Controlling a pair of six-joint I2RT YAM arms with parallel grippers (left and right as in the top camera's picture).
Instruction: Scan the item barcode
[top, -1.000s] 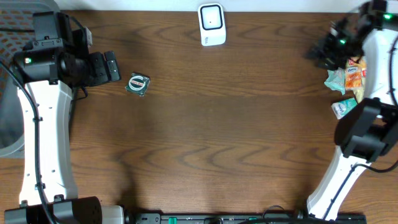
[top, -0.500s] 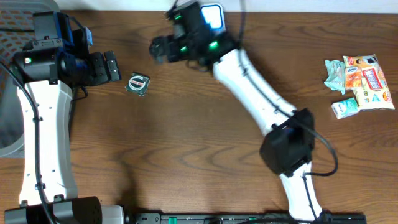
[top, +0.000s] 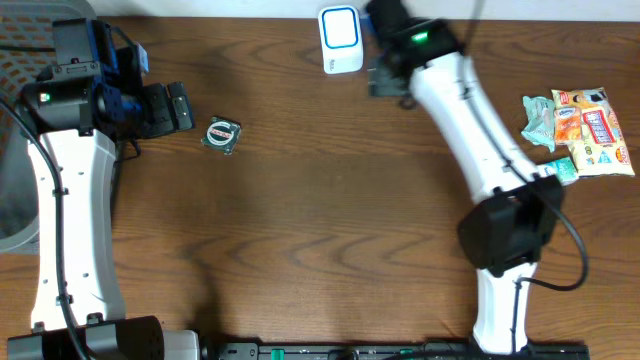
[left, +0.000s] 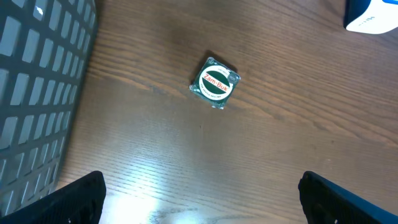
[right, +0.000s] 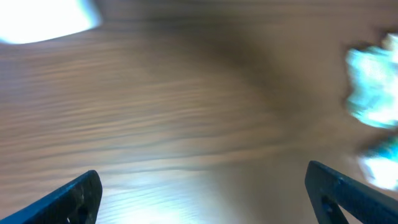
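Zam-Buk tin (top: 221, 134) lies on the bench (top: 300, 220) near the open left gripper (top: 181, 105); the right gripper (top: 381, 82), also spread empty, hovers beside the scanner (top: 340, 38); snack packets (top: 582, 130) sit well apart

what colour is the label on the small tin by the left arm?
Green tin, white oval, red lettering; left wrist view shows it best.

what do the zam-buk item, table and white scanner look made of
Zam-Buk item: green printed lid, seemingly under clear glossy plastic, judging by edge glints. Table: dark wood or wood-look laminate, visible grain, slight sheen. White scanner: probably smooth plastic, with a blue-edged white face.
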